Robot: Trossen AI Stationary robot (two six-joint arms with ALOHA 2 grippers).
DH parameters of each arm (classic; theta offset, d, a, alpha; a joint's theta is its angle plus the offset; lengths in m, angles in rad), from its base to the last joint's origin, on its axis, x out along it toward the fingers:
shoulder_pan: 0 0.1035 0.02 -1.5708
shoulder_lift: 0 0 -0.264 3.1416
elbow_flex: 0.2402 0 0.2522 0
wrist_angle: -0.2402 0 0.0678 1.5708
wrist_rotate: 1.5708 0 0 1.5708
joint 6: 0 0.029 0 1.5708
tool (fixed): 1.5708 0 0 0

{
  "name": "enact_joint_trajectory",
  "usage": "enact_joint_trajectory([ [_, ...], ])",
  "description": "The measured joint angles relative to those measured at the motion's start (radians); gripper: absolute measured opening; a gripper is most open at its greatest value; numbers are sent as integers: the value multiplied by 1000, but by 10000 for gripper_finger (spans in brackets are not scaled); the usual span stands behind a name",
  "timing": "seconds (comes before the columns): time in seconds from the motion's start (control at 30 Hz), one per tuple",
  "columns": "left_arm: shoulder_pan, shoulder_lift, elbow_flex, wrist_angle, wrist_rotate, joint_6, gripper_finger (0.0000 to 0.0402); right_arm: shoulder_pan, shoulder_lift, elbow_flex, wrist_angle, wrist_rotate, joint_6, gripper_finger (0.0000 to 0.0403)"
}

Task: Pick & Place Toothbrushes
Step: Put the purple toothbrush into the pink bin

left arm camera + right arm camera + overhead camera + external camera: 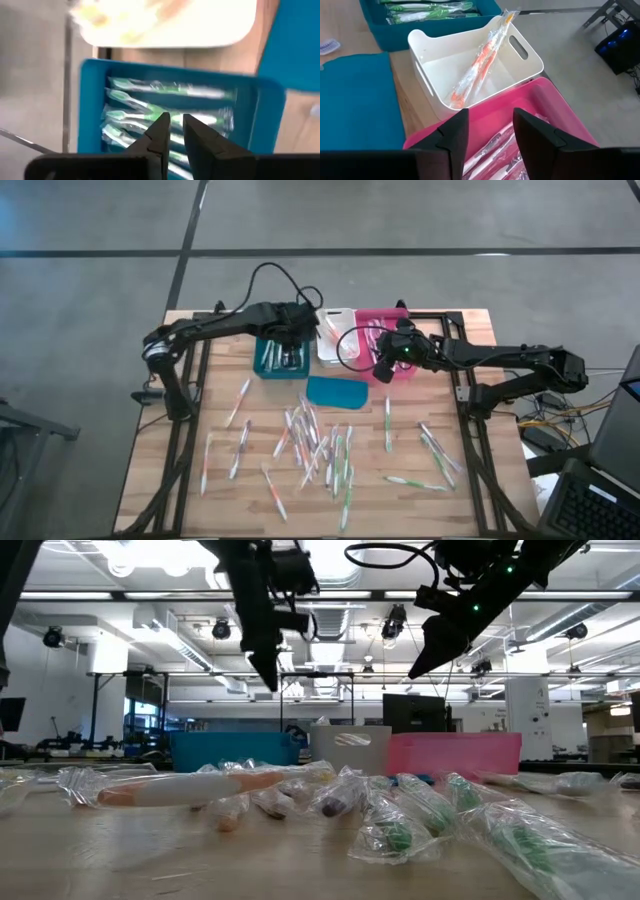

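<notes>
Dozens of wrapped white toothbrushes (pixel 318 448) with green, pink, orange accents, left tool (pixel 173 131) nearly together, right tool (pixel 490 131) apart

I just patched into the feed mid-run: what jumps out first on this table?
Three bins in a row at the table's far edge: a teal bin of green toothbrushes, a white bin holding two orange ones, and a pink bin. The left gripper hangs over the teal bin, the right gripper over the pink one, jaws apart. Wrapped loose toothbrushes litter the wooden table, beside a flat teal lid.
</notes>
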Motion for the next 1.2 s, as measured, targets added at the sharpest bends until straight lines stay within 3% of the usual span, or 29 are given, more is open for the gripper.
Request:
enact_joint_trajectory([
  [0.33, -90, -154, 0, 119, -2, -180, 36, 0, 0, 0, 1, -1, 1, 172],
  [0.6, -166, -281, -53, 258, -2, -234, 34, 0, 0, 0, 1, -3, 1, 187],
  [0.83, -230, -445, -292, 523, -3, -252, 34, 0, 0, 0, 1, -4, 37, 190],
  [1.2, -295, -685, -750, 1082, 11, -284, 32, 0, 0, 0, 4, -4, 114, 156],
])
